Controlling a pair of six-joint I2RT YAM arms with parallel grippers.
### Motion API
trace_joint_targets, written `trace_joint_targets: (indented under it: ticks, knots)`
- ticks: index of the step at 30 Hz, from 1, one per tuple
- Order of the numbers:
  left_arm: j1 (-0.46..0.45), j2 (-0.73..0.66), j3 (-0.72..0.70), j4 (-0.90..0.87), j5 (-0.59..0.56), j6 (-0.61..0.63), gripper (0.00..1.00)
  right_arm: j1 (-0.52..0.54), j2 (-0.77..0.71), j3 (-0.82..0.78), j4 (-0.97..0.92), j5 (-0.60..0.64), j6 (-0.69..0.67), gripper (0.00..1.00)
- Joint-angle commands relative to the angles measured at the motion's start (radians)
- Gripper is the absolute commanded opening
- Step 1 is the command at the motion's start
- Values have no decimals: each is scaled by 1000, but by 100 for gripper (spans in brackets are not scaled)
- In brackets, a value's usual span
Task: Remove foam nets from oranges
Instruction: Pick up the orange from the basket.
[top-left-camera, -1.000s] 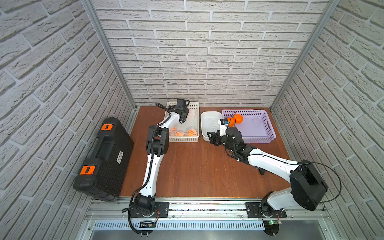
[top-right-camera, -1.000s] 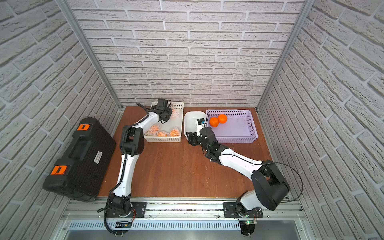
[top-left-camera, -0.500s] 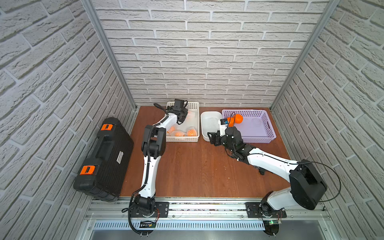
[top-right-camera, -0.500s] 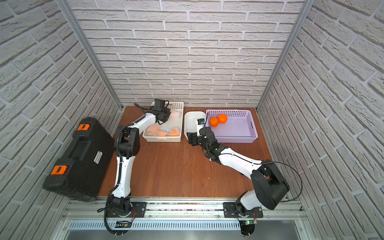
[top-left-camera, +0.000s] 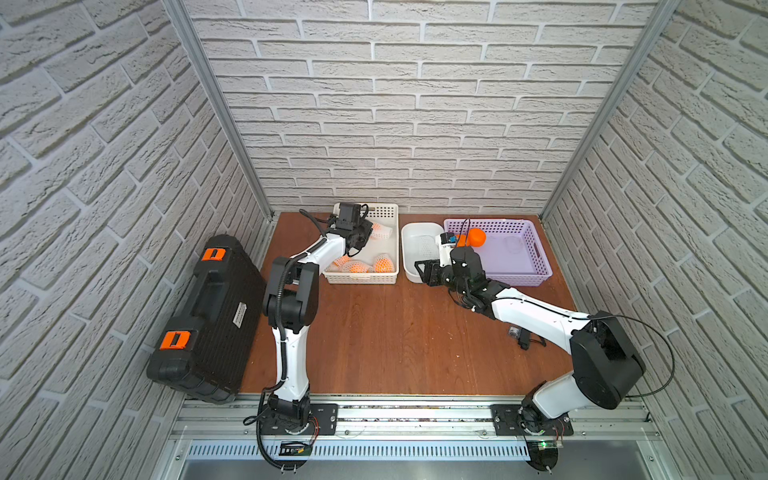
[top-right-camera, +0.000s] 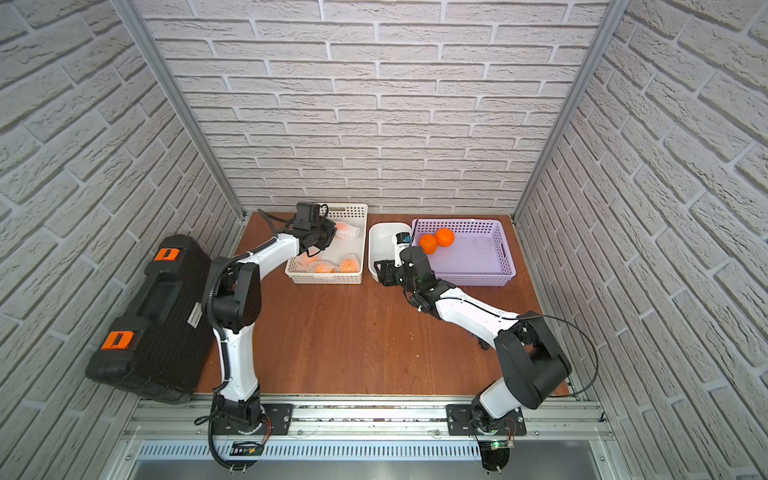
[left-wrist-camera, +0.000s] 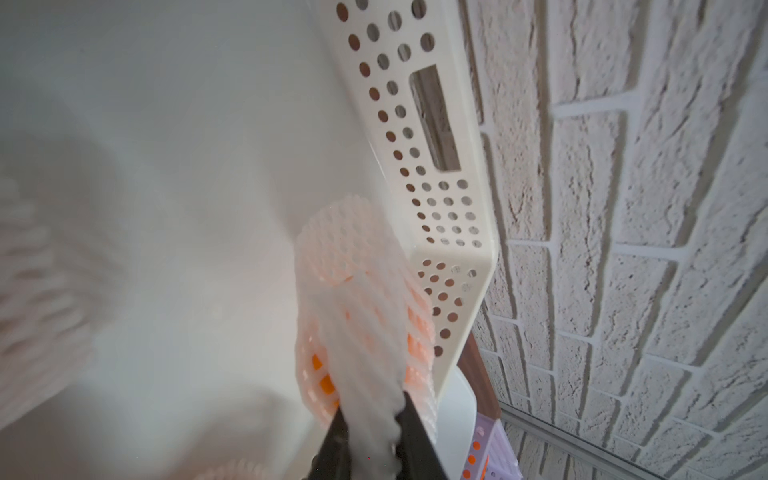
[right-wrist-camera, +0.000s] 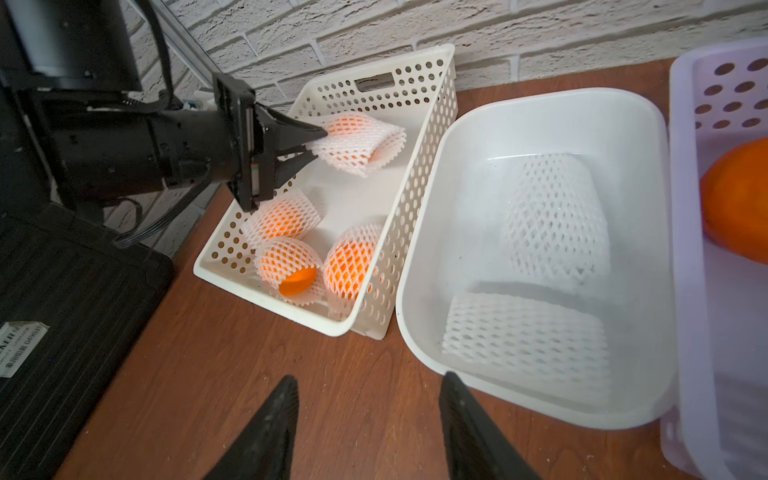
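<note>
My left gripper (right-wrist-camera: 316, 143) (left-wrist-camera: 370, 419) is shut on the end of a foam net (right-wrist-camera: 357, 143) (left-wrist-camera: 353, 291) that still wraps an orange, at the far end of the white perforated basket (right-wrist-camera: 415, 166) (top-left-camera: 361, 276). Three more netted oranges (right-wrist-camera: 289, 266) lie at the basket's near end. Two empty foam nets (right-wrist-camera: 552, 216) (right-wrist-camera: 523, 336) lie in the white tub (right-wrist-camera: 540, 99). Two bare oranges (top-right-camera: 428, 243) (top-right-camera: 445, 237) sit in the purple basket (top-right-camera: 498, 249). My right gripper (right-wrist-camera: 370, 384) (top-left-camera: 419, 268) is open and holds nothing, well above the table by the tub's near corner.
A black case (top-left-camera: 208, 316) with orange latches lies along the left edge of the table. A small dark object (top-left-camera: 521, 336) rests on the wood beside the right arm. Brick walls close in three sides.
The left arm's elbow has swung a little to the left, with its gripper still at the far netted orange. The right arm has stayed in place.
</note>
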Motion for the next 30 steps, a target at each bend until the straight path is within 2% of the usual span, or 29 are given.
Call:
trace_joint_targets:
  ticks: [1,6,10,13,26,30]
  knots:
    - [-8,-108,-82,74,40,5,19,-41,30,42,58,-159,99,43]
    - [-47,-248,-248,144,47,-41,19,-48,108,97,94,-267,151,24]
    - [-86,-342,-307,147,25,-39,19,-47,160,125,137,-340,199,17]
    - [-110,-397,-334,141,10,-31,19,-47,166,117,196,-378,235,8]
    - [-161,-534,-442,156,15,-17,19,-47,26,-16,302,-361,261,8]
    - [-174,-559,-454,150,17,-12,19,-47,0,-31,271,-346,253,10]
